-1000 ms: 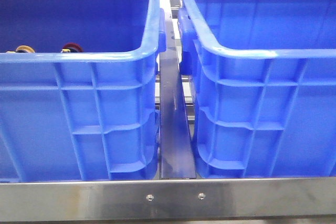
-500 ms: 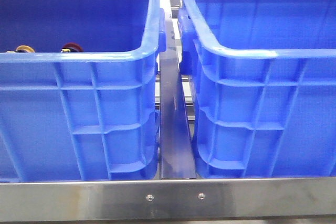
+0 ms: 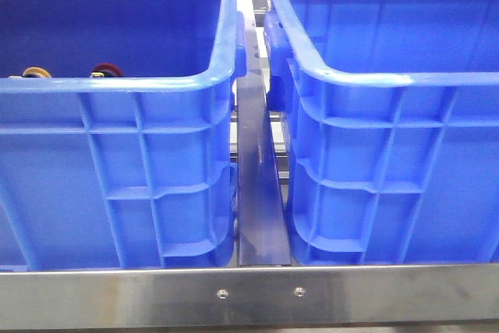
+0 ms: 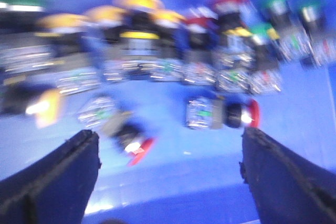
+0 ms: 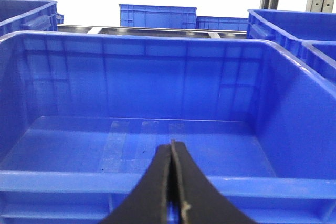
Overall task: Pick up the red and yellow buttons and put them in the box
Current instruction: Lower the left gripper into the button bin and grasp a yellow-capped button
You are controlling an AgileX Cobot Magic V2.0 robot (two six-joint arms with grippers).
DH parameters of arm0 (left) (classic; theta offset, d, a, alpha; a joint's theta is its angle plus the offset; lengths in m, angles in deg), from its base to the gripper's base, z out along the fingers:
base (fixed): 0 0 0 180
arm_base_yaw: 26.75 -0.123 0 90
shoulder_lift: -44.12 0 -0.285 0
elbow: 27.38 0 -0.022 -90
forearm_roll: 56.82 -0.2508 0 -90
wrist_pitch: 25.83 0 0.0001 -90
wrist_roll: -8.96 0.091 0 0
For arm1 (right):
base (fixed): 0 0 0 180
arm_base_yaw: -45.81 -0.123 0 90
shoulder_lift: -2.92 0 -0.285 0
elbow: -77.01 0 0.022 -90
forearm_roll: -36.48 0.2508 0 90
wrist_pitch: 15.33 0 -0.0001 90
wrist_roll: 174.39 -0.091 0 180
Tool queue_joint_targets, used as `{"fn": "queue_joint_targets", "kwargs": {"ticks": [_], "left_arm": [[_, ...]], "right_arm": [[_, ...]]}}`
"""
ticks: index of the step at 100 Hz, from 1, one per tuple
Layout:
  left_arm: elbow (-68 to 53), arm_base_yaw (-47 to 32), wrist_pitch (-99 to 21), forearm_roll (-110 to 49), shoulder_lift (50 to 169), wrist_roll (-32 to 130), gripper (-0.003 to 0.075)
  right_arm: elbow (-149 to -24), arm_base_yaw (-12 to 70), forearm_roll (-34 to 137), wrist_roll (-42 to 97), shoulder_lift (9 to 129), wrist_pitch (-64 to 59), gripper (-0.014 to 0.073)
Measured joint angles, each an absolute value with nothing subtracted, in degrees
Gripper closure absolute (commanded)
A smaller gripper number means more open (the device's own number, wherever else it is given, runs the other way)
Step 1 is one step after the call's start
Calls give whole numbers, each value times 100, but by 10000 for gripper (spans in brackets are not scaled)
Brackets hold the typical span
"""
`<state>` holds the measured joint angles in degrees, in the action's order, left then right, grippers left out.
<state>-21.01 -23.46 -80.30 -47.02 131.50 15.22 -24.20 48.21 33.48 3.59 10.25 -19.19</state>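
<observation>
In the front view a yellow button [image 3: 33, 72] and a dark-red button [image 3: 107, 70] peek over the near rim of the left blue crate [image 3: 117, 161]. The right blue crate [image 3: 390, 130] stands beside it. Neither gripper shows there. In the blurred left wrist view my left gripper [image 4: 170, 150] is wide open and empty above the crate floor, among loose buttons: a red one [image 4: 236, 114] lying near its right finger, another red one [image 4: 134, 140] near its left finger, yellow ones [image 4: 134, 3] in a row beyond. My right gripper [image 5: 171, 153] is shut and empty, over the near rim of an empty blue crate [image 5: 157, 182].
Green-capped buttons [image 4: 278, 1] lie in the same row as the yellow ones. A dark metal rail [image 3: 261, 193] runs between the two crates, and a steel bar [image 3: 249, 294] crosses the front. More blue crates [image 5: 157, 17] stand behind.
</observation>
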Motion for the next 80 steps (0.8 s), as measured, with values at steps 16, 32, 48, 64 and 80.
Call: {"fn": "queue_joint_targets", "kwargs": {"ticks": [16,32,48,64,80], "left_arm": [[-2820,-2316,-8495,-4898,14018,1399,188],[-3402,-2316,-8874,-5347,14758,1156,188],[-3804,-2316,-8981,-5436,15285,1098,188],[-4080,-2316,-8995,-5446,15689,1098,188],[-4263,-2316,-8977,-5461,15991,1094,189]], "right_arm": [[-2420,4821,3348,359,1025,-1919,697],[-2420,4821,3348,359,1025,-1919,697],[-2420,4821,3348,359,1025,-1919,697],[-2420,4821,3348,359,1025,-1919,697],[-2420,4821,3348,359,1025,-1919,697]]}}
